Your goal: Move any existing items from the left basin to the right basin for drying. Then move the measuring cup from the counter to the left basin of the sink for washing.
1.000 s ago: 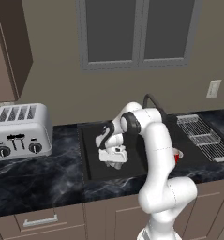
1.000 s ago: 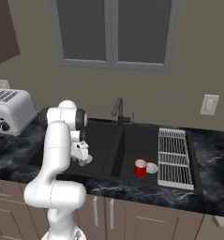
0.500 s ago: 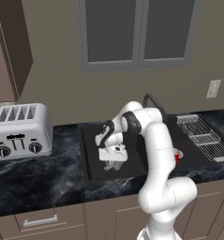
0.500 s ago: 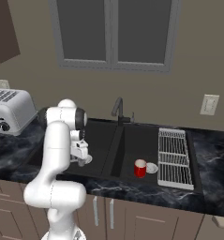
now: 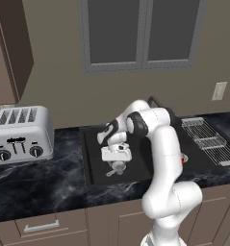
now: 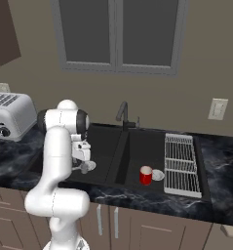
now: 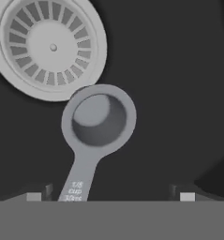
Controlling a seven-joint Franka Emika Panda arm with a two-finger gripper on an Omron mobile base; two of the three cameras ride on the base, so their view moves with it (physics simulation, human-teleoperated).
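Note:
The grey measuring cup [image 7: 98,119] lies low in the wide left basin [image 5: 95,149], its bowl touching the rim of the round silver drain [image 7: 50,47]. Its handle runs back toward my gripper [image 7: 109,197], which is open, with the two fingertips far apart on either side of the handle. In the base views the cup [image 5: 117,168] [image 6: 86,167] sits just under the gripper [image 5: 116,161] [image 6: 84,161]. The red mug [image 6: 145,175] stands upright in the narrow right basin [image 6: 147,146], beside that basin's drain [image 6: 158,175].
A dark curved faucet [image 6: 122,113] rises behind the divider between the basins. A wire dish rack [image 6: 181,163] lies in the right side of the sink. A silver toaster [image 5: 21,132] stands on the black marble counter [image 5: 39,182] to the left.
The grey cup now shows below the hand, free of the fingers, down in the left basin. The arm has hardly moved and the red mug has stayed put.

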